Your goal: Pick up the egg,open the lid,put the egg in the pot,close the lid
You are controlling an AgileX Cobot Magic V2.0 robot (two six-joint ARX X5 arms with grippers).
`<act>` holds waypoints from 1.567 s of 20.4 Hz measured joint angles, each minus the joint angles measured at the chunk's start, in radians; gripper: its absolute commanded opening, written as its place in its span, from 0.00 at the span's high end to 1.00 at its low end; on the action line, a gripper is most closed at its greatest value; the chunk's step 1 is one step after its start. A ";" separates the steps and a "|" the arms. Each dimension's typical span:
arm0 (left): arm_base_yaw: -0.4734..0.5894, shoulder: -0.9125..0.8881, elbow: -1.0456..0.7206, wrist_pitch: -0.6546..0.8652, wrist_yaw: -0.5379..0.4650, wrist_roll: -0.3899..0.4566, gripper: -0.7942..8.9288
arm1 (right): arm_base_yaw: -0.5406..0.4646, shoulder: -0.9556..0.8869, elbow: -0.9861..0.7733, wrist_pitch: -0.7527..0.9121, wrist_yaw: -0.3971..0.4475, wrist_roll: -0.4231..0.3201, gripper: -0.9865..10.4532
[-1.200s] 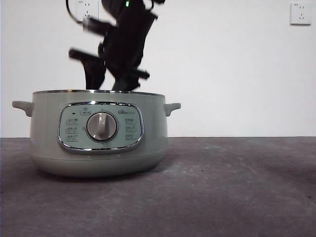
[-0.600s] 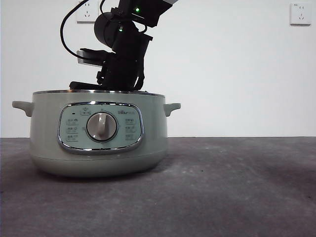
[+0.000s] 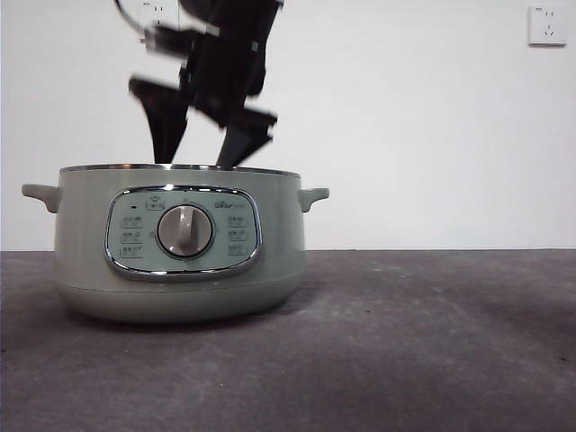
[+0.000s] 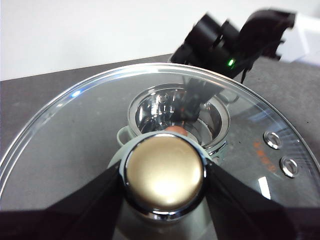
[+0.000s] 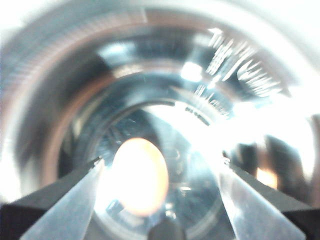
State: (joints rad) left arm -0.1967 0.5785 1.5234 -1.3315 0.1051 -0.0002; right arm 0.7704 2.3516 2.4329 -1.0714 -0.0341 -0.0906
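The pale green pot (image 3: pixel 180 243) stands at the left of the table with no lid on it. My right gripper (image 3: pixel 198 155) hangs just above its rim, open and blurred. In the right wrist view the right gripper (image 5: pixel 160 167) is open over the shiny inside of the pot (image 5: pixel 215 75), and the egg (image 5: pixel 140 175) lies on the bottom between the fingers, apart from them. My left gripper (image 4: pixel 164 176) is shut on the knob (image 4: pixel 164 165) of the glass lid (image 4: pixel 65 145) and holds it up. Through the glass I see the pot (image 4: pixel 215 120) below.
The dark grey table (image 3: pixel 423 342) stretches to the right of the pot. A white wall with a socket (image 3: pixel 547 24) is behind. The right arm (image 4: pixel 235 37) shows beyond the lid in the left wrist view.
Half a second ago the right arm was sunk into the pot. It has since risen, and its open fingers show above the rim again.
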 measured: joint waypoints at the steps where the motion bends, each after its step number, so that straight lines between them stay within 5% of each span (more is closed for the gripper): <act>1: 0.000 0.000 0.000 0.000 0.000 0.000 0.93 | 0.000 -0.011 0.061 -0.055 0.000 0.000 0.58; 7: 0.000 0.000 0.000 0.000 0.000 0.001 0.93 | 0.000 -0.181 0.173 -0.282 0.000 -0.007 0.59; 14: 0.000 0.000 0.000 0.000 0.003 0.012 0.93 | 0.000 -0.450 0.113 -0.283 -0.008 -0.011 0.59; 23: 0.000 0.085 0.000 0.077 0.109 0.021 0.93 | 0.000 -1.067 -0.652 -0.157 -0.008 0.000 0.59; 32: -0.003 0.333 0.000 0.258 0.157 0.060 0.93 | 0.000 -1.656 -1.331 -0.061 0.029 0.187 0.59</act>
State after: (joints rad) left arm -0.1993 0.9112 1.5234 -1.0733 0.2619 0.0597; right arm 0.7704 0.6956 1.1015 -1.1324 -0.0055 0.0963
